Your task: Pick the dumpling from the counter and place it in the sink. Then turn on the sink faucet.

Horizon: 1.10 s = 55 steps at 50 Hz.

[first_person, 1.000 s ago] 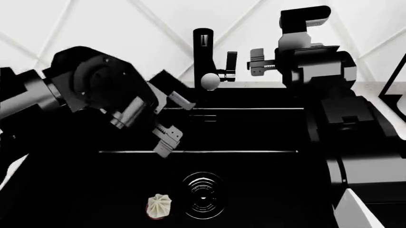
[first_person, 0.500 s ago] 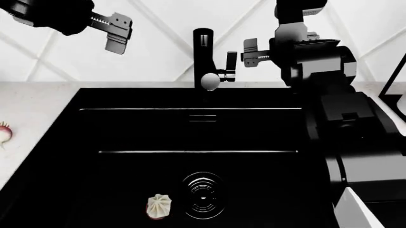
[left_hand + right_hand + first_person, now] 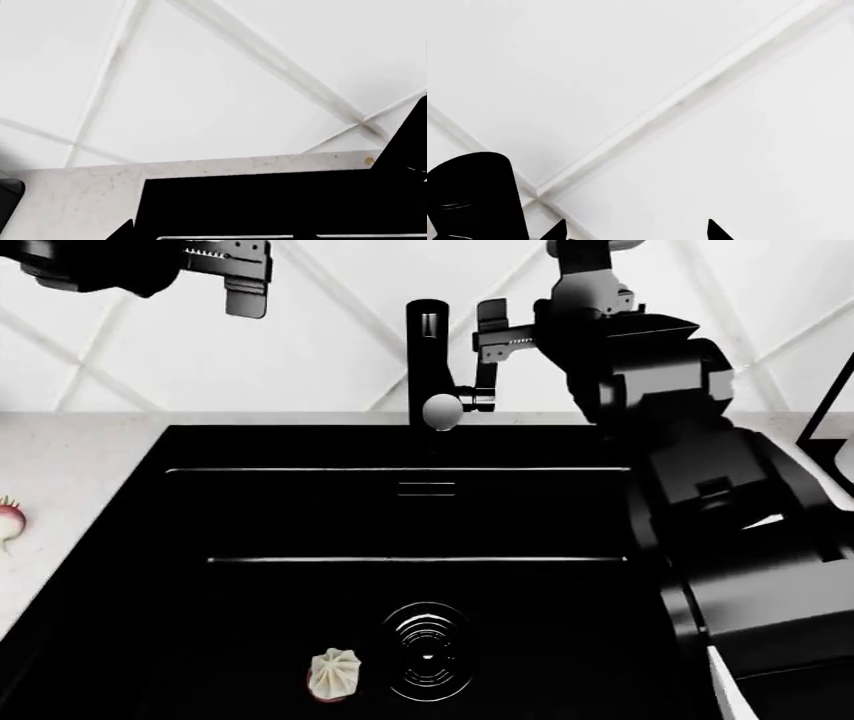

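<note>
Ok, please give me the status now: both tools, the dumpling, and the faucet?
Left tool raised high, holding nothing. Right tool open, right beside the faucet lever. Dumpling in the sink, next to the drain. Nothing blocks the lever.

1. even, bright, flat simulator lighting; no single light source can be picked out, and the white diagonal-tiled wall [image 3: 347, 340] renders near pure white in all three views.
2. contrast is harsh: the large black rectangular sink basin [image 3: 267, 520] is crushed to near solid black, its steps shown only by thin pale highlight lines.
3. small glare: a pale round highlight on the spout end of the tall black cylindrical faucet post [image 3: 426, 350], and faint rings on the round drain [image 3: 426, 645] at 6 o'clock.
4. the black robot arms lose surface detail against the basin.
5. cast shadows are barely visible on the white speckled stone-look countertop [image 3: 67, 480].
6. all views are slightly soft, with no obvious edge distortion.
</note>
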### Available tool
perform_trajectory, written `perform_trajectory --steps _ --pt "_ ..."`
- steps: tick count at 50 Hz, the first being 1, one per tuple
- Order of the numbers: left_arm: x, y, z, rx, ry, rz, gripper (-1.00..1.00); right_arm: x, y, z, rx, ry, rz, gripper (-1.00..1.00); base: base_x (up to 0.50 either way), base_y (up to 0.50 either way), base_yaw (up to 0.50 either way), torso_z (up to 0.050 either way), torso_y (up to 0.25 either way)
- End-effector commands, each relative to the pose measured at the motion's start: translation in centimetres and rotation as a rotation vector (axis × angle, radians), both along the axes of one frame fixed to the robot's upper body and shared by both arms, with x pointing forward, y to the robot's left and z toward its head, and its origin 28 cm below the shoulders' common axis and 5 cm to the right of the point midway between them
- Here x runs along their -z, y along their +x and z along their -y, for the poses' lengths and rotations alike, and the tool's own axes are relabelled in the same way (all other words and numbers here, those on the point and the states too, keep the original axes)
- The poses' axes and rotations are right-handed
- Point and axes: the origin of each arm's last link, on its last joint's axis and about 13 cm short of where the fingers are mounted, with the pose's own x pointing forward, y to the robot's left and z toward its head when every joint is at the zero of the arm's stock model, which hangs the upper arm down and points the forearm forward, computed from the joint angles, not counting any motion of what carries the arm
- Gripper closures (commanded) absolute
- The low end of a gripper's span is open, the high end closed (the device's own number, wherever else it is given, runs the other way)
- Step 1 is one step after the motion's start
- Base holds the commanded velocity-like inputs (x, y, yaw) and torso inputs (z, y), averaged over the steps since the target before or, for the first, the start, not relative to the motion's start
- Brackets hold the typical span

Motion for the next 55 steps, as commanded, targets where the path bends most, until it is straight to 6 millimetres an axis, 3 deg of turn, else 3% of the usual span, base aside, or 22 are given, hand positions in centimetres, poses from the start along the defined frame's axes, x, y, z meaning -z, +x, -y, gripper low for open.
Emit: perform_trajectory --steps 1,16,21,46,55 --pt "-0.2 1.0 0.6 0.035 -0.041 0.029 -1.0 0.4 0.0 -1.3 -0.077 0.012 -0.005 -1.0 0.0 0.0 0.0 0.0 0.0" --pt "0.1 0.1 0.7 0.076 -0.006 0.107 -1.0 0.8 0.0 -0.9 -0.056 0.015 -0.02 -1.0 0.0 0.0 0.0 0.0 0.0" --pt "0.2 0.0 0.6 0.077 -0.01 0.117 -1.0 1.0 0.0 -0.9 -0.06 0.017 -0.024 -1.0 0.0 0.0 0.0 0.0 -0.223" --pt "0.5 0.4 0.5 0.075 0.004 0.129 -1.0 0.9 0.0 -1.1 -0.148 0.009 -0.02 -1.0 0.0 0.0 0.0 0.0 0.0" --pt "0.6 0.5 0.7 0.088 0.022 0.145 -1.0 1.0 0.0 -1.0 -0.138 0.01 -0.02 -1.0 0.0 0.0 0.0 0.0 -0.217"
